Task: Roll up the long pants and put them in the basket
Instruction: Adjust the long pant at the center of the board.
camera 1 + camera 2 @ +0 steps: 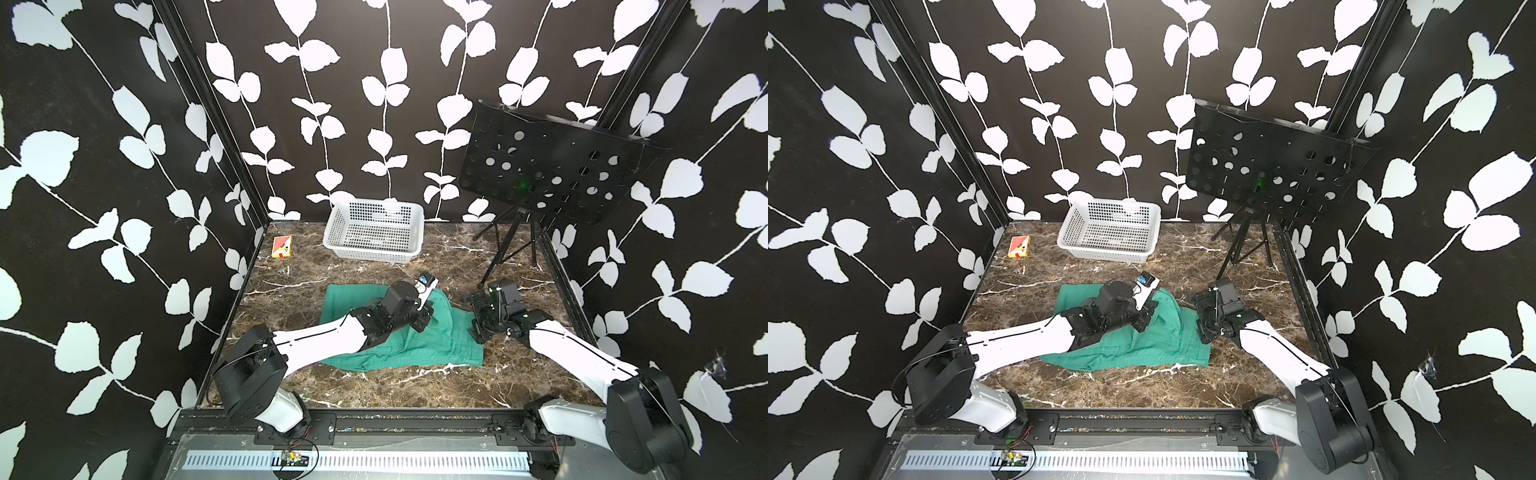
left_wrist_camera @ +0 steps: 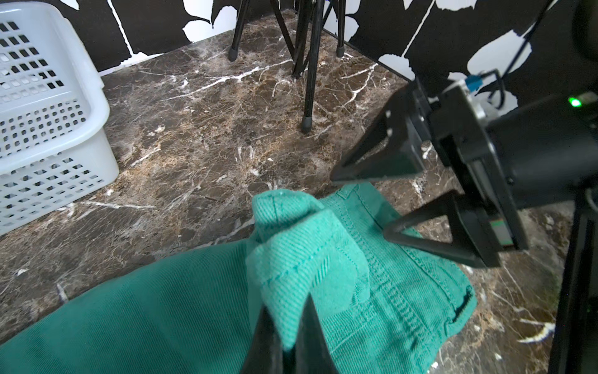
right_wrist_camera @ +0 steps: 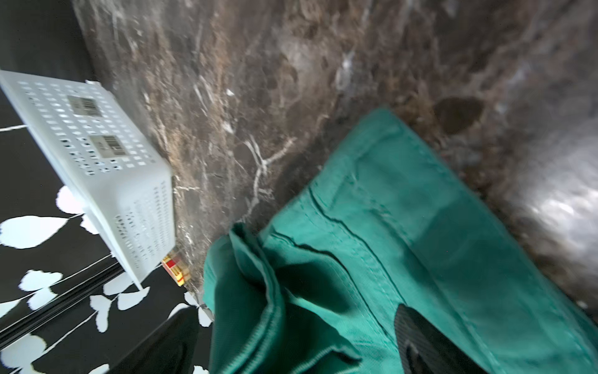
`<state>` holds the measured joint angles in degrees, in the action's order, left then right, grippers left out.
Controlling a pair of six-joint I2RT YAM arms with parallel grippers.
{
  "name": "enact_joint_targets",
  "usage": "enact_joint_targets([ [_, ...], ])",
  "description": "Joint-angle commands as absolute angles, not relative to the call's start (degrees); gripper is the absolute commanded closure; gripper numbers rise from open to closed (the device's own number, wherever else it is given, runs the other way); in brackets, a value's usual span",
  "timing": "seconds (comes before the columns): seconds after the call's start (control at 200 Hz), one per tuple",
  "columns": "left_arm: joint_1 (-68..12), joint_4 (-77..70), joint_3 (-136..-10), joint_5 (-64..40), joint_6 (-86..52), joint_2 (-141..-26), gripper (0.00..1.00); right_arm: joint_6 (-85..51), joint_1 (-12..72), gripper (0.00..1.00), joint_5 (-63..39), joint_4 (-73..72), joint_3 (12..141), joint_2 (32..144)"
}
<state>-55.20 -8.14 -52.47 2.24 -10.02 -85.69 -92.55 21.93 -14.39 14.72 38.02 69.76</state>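
The long pants [image 1: 399,349] [image 1: 1142,347] lie folded in a teal-green heap on the middle of the marble table in both top views. My left gripper [image 1: 422,324] [image 1: 1142,322] [image 2: 288,346] is shut on a raised fold of the pants [image 2: 291,259] near their right end. My right gripper [image 1: 473,318] [image 1: 1200,320] [image 2: 359,204] stands open at the pants' right edge, with nothing between its fingers. One finger hovers over the waistband and the other over bare marble. The right wrist view shows the pants [image 3: 404,226] close below and two black fingers [image 3: 420,343].
A white perforated basket [image 1: 370,253] [image 1: 1104,253] [image 2: 48,168] [image 3: 106,168] stands at the back, empty. A black music stand [image 1: 552,166] [image 1: 1266,162] stands on tripod legs [image 1: 511,245] [image 2: 307,81] at the back right. A small red-yellow box [image 1: 281,247] [image 1: 1019,247] lies at the back left.
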Motion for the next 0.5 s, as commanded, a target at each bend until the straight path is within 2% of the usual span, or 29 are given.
enact_joint_targets([
  [0.0,-54.93,-9.63,-54.26,0.70,-8.64,-85.93,1.00,-108.01,23.93,0.01,-16.49,18.42,40.64,67.38],
  [0.265,-54.93,-8.25,-55.95,-1.22,-3.46,-86.51,1.00,-122.42,30.56,0.01,-15.59,2.20,34.86,67.88],
  [0.49,-55.11,-7.83,-56.01,-2.72,-1.58,-86.18,1.00,-124.68,32.02,0.01,-15.95,-2.93,37.01,72.56],
])
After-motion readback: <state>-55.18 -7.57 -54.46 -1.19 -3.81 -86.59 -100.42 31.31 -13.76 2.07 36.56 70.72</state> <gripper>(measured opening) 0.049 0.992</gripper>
